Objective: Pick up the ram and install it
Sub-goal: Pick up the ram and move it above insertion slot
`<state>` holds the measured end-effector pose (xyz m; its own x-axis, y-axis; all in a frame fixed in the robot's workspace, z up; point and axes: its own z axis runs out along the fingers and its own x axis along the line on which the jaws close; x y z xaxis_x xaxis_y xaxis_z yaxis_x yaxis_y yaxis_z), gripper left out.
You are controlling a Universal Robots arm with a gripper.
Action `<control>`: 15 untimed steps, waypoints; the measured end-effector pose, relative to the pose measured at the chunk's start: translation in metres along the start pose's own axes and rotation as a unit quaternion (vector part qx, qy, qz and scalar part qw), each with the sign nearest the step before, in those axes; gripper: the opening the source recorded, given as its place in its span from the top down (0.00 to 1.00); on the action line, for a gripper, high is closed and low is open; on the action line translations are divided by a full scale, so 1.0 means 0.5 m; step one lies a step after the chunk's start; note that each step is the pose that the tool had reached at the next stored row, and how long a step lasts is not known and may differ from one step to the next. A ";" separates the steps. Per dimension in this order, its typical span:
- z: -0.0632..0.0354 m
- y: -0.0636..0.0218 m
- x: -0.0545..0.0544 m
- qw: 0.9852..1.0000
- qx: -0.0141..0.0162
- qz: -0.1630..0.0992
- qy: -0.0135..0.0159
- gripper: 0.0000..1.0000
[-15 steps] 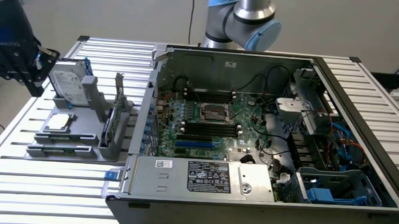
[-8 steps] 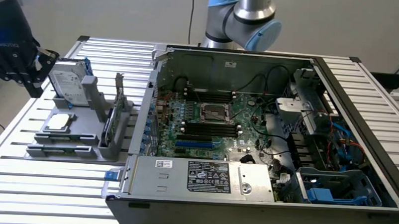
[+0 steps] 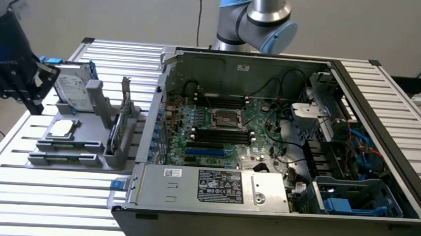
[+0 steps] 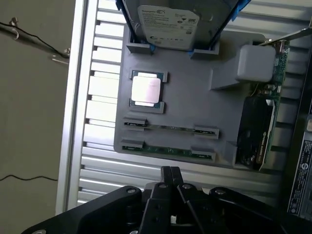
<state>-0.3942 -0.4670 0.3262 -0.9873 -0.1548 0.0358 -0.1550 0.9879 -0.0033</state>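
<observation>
Grey tray (image 4: pixel 195 105) sits on the slatted desk (image 4: pixel 97 146) at 9 o'clock of the open PC case (image 3: pixel 254 67) in the exterior view, close to the desk edge. Ram (image 4: pixel 168 150) sits in the tray's outermost slot, second stick (image 4: pixel 170 128) just beside it. Tool (image 4: pixel 170 171) pinched together, empty, over bare slats just off that tray edge. Hard drive (image 4: pixel 168 22) label too small to read.

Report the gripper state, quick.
Gripper: shut, holding nothing. The ram lies in the grey holder.
</observation>
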 end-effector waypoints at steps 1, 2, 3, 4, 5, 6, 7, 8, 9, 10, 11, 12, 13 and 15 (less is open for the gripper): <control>0.003 0.000 0.000 1.000 0.000 -0.009 0.000 0.89; 0.005 0.000 0.000 1.000 0.001 -0.019 0.000 0.89; 0.007 0.000 0.000 1.000 0.001 -0.028 0.000 0.89; 0.010 0.000 0.000 0.999 0.001 -0.037 0.000 0.89; 0.012 0.000 0.000 0.999 0.002 -0.045 0.000 0.89; 0.014 0.000 -0.001 0.999 0.002 -0.054 0.000 0.89; 0.016 0.000 -0.001 0.998 0.002 -0.063 0.000 0.89; 0.018 0.000 -0.001 0.997 0.003 -0.072 0.000 0.89; 0.020 0.000 -0.001 0.997 0.003 -0.081 0.000 0.89; 0.022 0.000 -0.001 0.996 0.003 -0.091 0.000 0.89; 0.024 0.000 -0.001 0.995 0.004 -0.100 0.000 0.89; 0.026 0.000 -0.001 0.994 0.004 -0.109 0.000 0.89; 0.028 0.000 -0.001 0.993 0.004 -0.118 0.000 0.89; 0.030 0.000 -0.001 0.991 0.005 -0.136 0.000 0.89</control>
<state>-0.3942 -0.4671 0.3111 -0.9092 -0.4149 0.0358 -0.4153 0.9097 -0.0033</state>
